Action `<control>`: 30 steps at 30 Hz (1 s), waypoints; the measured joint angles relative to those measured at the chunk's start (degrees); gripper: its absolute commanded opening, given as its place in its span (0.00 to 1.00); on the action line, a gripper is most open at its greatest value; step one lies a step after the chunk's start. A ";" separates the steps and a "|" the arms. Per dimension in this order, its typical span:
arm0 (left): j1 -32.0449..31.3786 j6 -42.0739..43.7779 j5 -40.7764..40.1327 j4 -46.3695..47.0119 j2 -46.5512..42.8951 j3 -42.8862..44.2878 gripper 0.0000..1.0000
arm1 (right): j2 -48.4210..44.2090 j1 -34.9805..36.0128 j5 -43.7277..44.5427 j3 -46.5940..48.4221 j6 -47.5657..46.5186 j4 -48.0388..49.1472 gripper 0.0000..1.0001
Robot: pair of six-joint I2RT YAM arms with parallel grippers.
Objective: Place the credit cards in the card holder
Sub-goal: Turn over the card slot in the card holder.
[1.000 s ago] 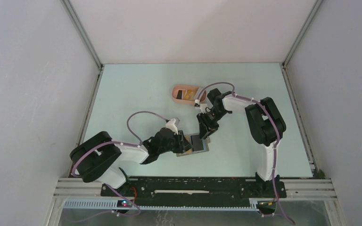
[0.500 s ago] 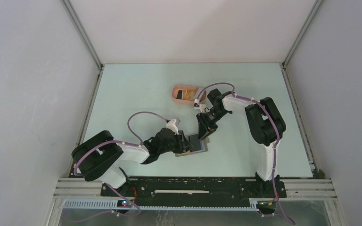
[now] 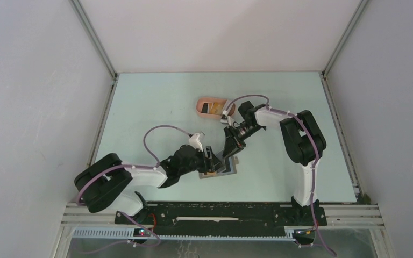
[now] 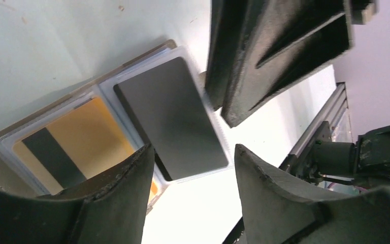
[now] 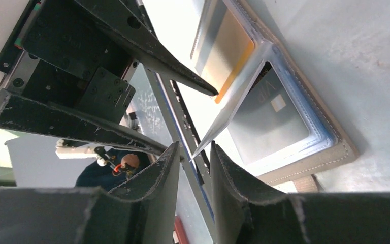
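The card holder lies open on the table, its stitched edge showing in the right wrist view. Its clear sleeves hold a dark grey card and an orange-yellow card with a black stripe. One clear sleeve leaf stands lifted, its corner reaching into the narrow gap of my right gripper without the jaws pressing on it. My left gripper hovers open over the dark card's near edge, holding nothing. In the top view both grippers meet above the holder, left and right.
A salmon-pink oval tray with more credit cards sits behind the right gripper. The right gripper's fingers loom close over the holder in the left wrist view. Aluminium rails run along the near table edge.
The left gripper's jaws have spread open and its arm has shifted slightly left. The right gripper has risen and its jaws have narrowed.
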 measured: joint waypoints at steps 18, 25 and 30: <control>-1.77 0.48 -5.42 -11.39 -22.47 -3.52 0.59 | 3.48 4.31 -7.63 -0.13 8.33 9.66 0.43; -2.27 0.52 -7.23 -15.98 -29.68 -3.54 0.52 | 4.68 8.37 -3.28 -0.11 8.79 10.34 0.46; -2.58 0.52 -6.62 -15.08 -24.17 -3.48 0.49 | 3.78 6.36 1.49 -0.07 6.43 8.50 0.40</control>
